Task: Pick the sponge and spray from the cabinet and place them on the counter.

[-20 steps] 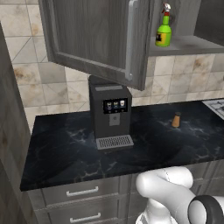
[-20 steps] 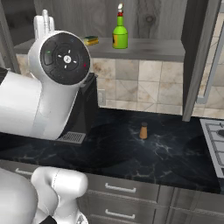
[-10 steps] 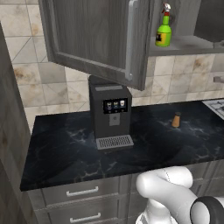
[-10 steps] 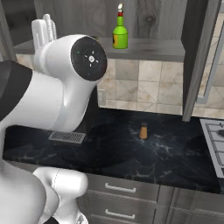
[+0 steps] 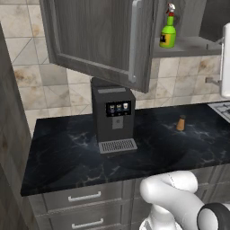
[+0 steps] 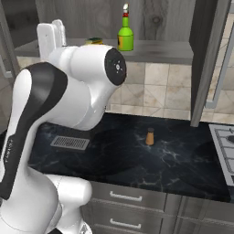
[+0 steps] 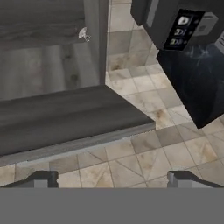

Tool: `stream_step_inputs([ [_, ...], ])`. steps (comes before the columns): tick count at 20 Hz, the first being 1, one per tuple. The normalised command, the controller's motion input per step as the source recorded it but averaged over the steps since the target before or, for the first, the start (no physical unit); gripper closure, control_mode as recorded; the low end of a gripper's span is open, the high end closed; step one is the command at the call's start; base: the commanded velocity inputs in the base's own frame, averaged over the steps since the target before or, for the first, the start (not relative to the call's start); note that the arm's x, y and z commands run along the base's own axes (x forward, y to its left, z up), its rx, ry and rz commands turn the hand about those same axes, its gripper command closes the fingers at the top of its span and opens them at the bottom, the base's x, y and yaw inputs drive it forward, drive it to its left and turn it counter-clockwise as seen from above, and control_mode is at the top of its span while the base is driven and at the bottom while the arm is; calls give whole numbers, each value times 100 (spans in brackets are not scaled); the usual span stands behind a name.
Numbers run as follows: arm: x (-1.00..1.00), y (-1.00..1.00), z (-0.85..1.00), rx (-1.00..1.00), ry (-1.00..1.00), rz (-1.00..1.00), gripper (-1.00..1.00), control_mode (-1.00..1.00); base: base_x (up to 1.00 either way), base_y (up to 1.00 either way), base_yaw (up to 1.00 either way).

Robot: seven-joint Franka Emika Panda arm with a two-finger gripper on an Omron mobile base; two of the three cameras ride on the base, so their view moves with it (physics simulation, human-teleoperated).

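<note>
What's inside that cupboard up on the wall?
On the cabinet shelf stands the green spray. In the right base view, something yellowish peeks out behind the arm, mostly covered. The open door hides the rest.

Coffee machine (image 5: 113,115) stands upright against the tiled wall; a small orange-brown shaker (image 5: 181,123) sits well right of it.

So the spray (image 5: 168,30) stands upright on the bottom shelf of the cabinet (image 5: 108,40), whose door hangs open to its left, and the sponge (image 6: 94,41) lies further left on that same shelf, partly hidden behind the arm. Below, the coffee machine (image 5: 113,115) sits on the surface (image 5: 63,157) against the tiled wall, with a little shaker (image 5: 181,123) well off to its right, stove (image 6: 225,141) at the far right, drawers (image 5: 83,197) underneath.
</note>
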Motion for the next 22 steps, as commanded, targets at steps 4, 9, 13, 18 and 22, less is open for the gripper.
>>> stream_step_inputs([
  [4, 27, 14, 0, 7, -1, 16, -100, -100, 0, 0, 0],
  [9, 29, 9, 0, 0, -2, 11, -100, -100, 0, 0, 0],
  [13, 10, 0, 12, -1, -3, 3, -100, -100, 0, 0, 0],
  [18, 43, 1, 0, 2, 0, 5, -100, -100, 0, 0, 0],
  [22, 50, 5, 0, 3, 0, 6, -100, -100, 0, 0, 0],
])
